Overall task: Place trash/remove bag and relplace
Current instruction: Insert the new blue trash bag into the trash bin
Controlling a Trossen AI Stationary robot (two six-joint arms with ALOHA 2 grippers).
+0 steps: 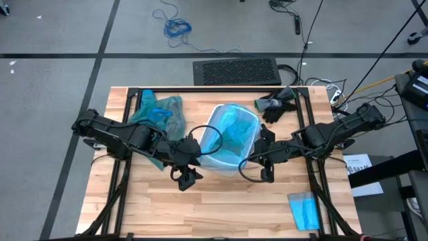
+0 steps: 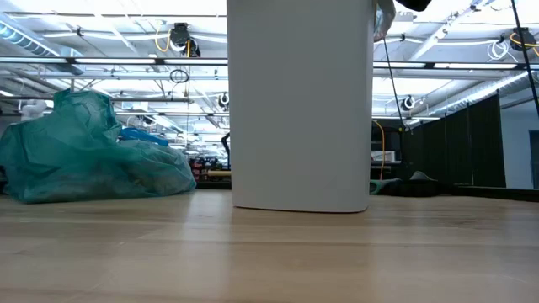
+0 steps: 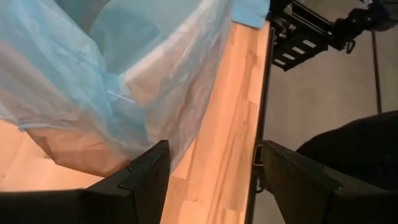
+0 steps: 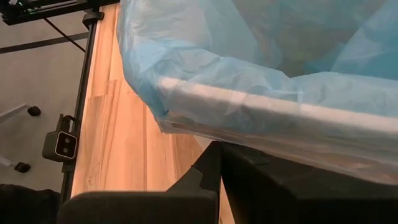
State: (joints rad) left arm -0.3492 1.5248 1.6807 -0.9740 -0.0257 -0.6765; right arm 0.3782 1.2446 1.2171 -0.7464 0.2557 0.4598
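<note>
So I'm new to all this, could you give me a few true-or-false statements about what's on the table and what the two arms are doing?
1. A pale blue liner sits in the white bin. True.
2. The teal-green bag is inside the bin. False: it lies bunched on the table, beside the bin.
3. The left gripper is open. True.
4. The right gripper holds a wad of trash. False: it is shut, close under the bin's rim, with no trash in it.
5. A folded blue sheet lies near a table corner. True.
</note>
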